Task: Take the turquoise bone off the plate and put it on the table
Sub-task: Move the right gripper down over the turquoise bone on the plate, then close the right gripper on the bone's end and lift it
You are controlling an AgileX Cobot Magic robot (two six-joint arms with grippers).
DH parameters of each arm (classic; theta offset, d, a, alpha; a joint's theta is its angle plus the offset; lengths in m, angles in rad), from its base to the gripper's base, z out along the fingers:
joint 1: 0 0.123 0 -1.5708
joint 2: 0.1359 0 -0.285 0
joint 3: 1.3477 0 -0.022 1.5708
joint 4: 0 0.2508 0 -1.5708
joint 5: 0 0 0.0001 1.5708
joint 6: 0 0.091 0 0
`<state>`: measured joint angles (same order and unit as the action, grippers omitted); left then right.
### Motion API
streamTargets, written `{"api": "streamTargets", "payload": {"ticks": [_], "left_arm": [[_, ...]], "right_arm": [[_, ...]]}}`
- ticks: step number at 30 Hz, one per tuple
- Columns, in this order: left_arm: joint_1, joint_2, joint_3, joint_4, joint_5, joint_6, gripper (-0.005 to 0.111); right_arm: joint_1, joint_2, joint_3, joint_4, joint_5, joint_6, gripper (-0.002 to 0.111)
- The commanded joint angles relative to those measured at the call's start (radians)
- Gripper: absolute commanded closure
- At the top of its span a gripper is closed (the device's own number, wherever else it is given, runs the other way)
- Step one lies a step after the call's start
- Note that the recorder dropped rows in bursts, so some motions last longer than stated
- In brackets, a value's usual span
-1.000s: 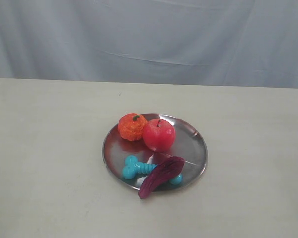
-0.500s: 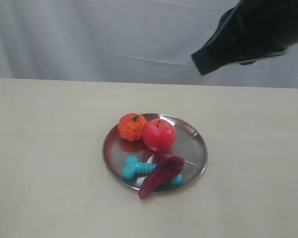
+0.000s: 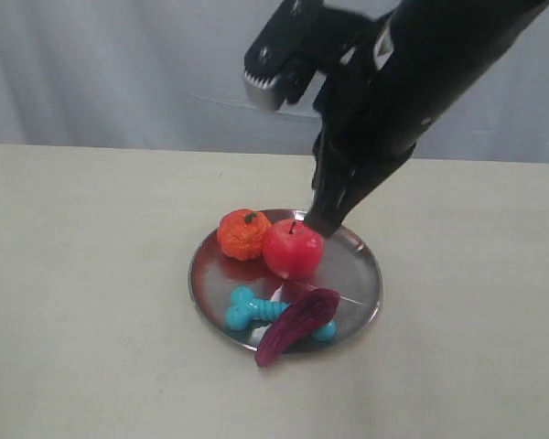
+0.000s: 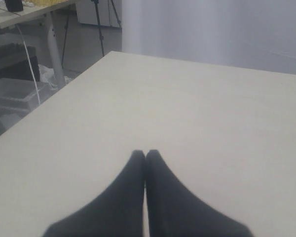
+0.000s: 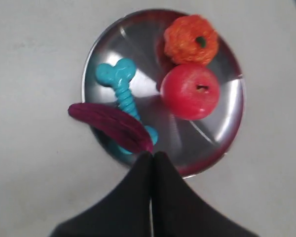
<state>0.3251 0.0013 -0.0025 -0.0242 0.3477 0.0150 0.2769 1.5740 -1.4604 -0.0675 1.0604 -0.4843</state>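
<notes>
The turquoise bone (image 3: 254, 309) (image 5: 122, 89) lies on the silver plate (image 3: 364, 274) (image 5: 111, 32), toward the plate's front. One knobbed end is covered by a dark purple leaf-shaped piece (image 3: 297, 326) (image 5: 111, 123). My right gripper (image 3: 317, 222) (image 5: 152, 155) hangs above the plate with its tip over the back of the red apple, fingers pressed together and empty. In its wrist view the tips sit just past the leaf's end. My left gripper (image 4: 145, 153) is shut and empty over bare beige table (image 4: 197, 103); the exterior view does not show it.
A red apple (image 3: 293, 250) (image 5: 190, 91) and an orange knobbly fruit (image 3: 243, 233) (image 5: 191, 39) sit at the back of the plate. The purple leaf overhangs the plate's front rim. A table edge (image 4: 49, 96) shows in the left wrist view, with floor clutter beyond.
The right arm came in from the upper right and dropped down over the plate. Bone, leaf and fruit have not moved.
</notes>
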Motion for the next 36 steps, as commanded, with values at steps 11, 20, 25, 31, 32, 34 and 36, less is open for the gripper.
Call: {"api": "streamTargets", "payload": {"ticks": [11,20,25,31,32,34,36], "left_arm": [[0.003,-0.001,0.003,-0.001,-0.005,-0.004,0.107],[0.003,-0.001,0.003,-0.001,-0.005,-0.004,0.107],[0.003,-0.001,0.003,-0.001,-0.005,-0.004,0.107],[0.003,-0.001,0.003,-0.001,-0.005,-0.004,0.107],[0.003,-0.001,0.003,-0.001,-0.005,-0.004,0.107],[0.003,-0.001,0.003,-0.001,-0.005,-0.004,0.107],[0.003,-0.001,0.003,-0.001,-0.005,-0.004,0.107]], "right_arm": [[0.006,0.313,-0.004,0.057,-0.102,-0.113,0.047],[0.006,0.403,-0.004,0.091,-0.229,-0.165,0.049],[0.006,0.447,-0.004,0.104,-0.278,-0.191,0.049],[0.006,0.492,-0.004,0.104,-0.321,-0.209,0.049],[0.006,0.502,-0.004,0.104,-0.330,-0.209,0.049],[0.006,0.514,-0.004,0.107,-0.348,-0.211,0.049],[0.006,0.524,-0.004,0.112,-0.366,-0.212,0.049]]}}
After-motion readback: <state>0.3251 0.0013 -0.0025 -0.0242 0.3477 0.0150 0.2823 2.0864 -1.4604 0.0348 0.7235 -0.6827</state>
